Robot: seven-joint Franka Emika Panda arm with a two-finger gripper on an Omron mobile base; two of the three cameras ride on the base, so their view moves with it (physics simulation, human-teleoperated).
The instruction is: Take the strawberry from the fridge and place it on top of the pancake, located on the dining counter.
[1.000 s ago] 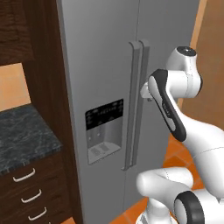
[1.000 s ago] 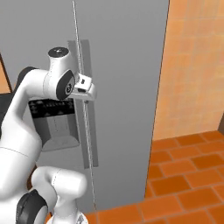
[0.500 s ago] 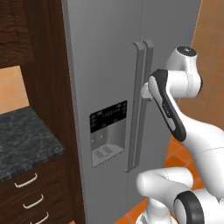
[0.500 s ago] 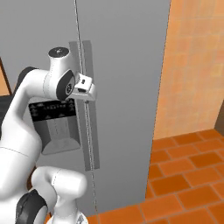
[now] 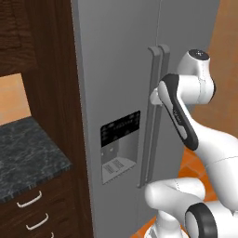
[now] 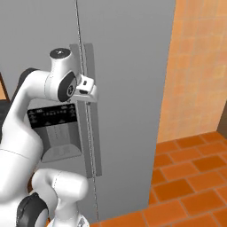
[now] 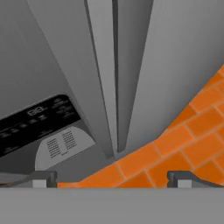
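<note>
Fridge [image 5: 121, 69] doors shut, so strawberry presumably inside, can't see it. Gripper [image 7: 112, 177] spread wide, holding nothing, right at the two handles [image 7: 109, 78]. Best approach: center one handle btwn the fingertips, clamp square, then pull along door's arc, slow.

We see the fridge [image 5: 116, 69] as smooth, matt grey metal, its doors plain and unmarked, and its long handles [image 5: 155, 111] share that dull grey finish. Its dispenser panel [image 5: 120, 135] looks like glossy black plastic above a paler grey recess. To the left, the cabinet [image 5: 51, 69] is dark wood with a visible grain, and the counter [image 5: 25, 155] beside it has a black, mottled stone top. The drawer pulls [image 5: 29, 201] below look like pale metal. The floor [image 6: 190, 177] is orange tile with thin pale joints, and the wall [image 6: 197, 57] on the right is paler orange tile.
</note>
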